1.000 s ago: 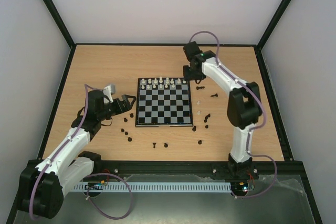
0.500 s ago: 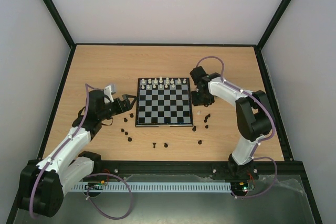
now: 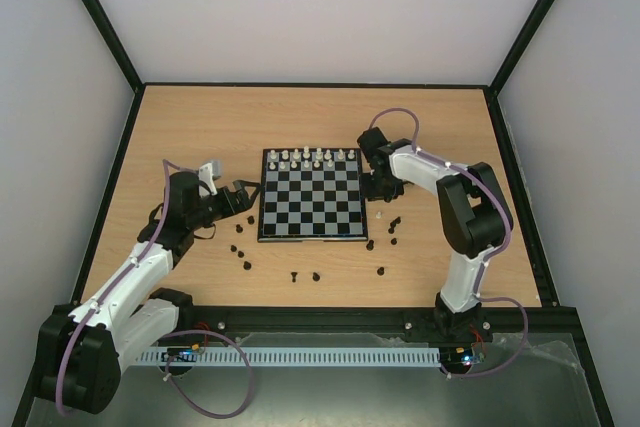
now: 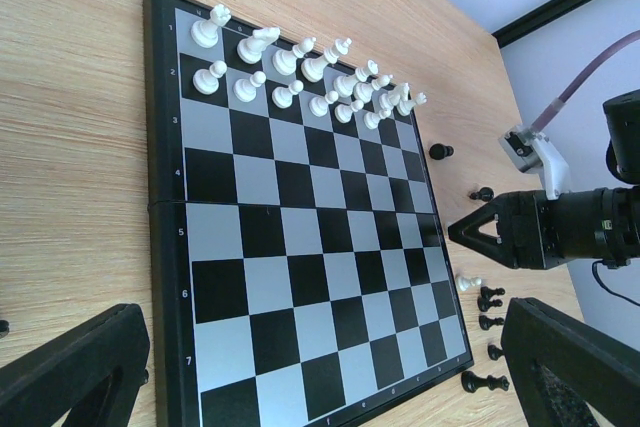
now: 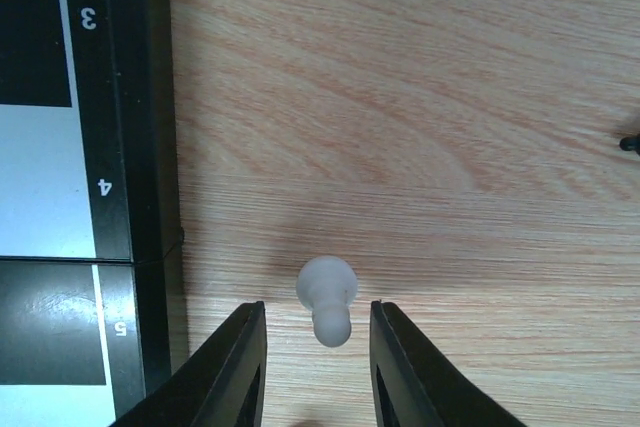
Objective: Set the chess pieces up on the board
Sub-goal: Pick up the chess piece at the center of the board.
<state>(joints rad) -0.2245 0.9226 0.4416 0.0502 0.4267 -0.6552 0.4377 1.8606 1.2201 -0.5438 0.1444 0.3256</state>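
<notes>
Right tool [image 5: 316,315] is seen narrowly open astride a white pawn [image 5: 327,290], untouched, on the surface [image 5: 450,97] at the board's [image 3: 310,212] 3 o'clock. Left tool [image 3: 238,197] is held wide open, empty, at 9 o'clock.

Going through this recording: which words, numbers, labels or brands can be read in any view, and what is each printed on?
"1", "2", "3", "4", "5", "6", "7": row numbers down the frame of the board, left wrist view.
"3", "4", "5": on the same frame, turned sideways, right wrist view.
Marks along the frame's other edges: too small to read.
Overhead view: nothing is readable.
No brand or label can be read on either arm.
</notes>
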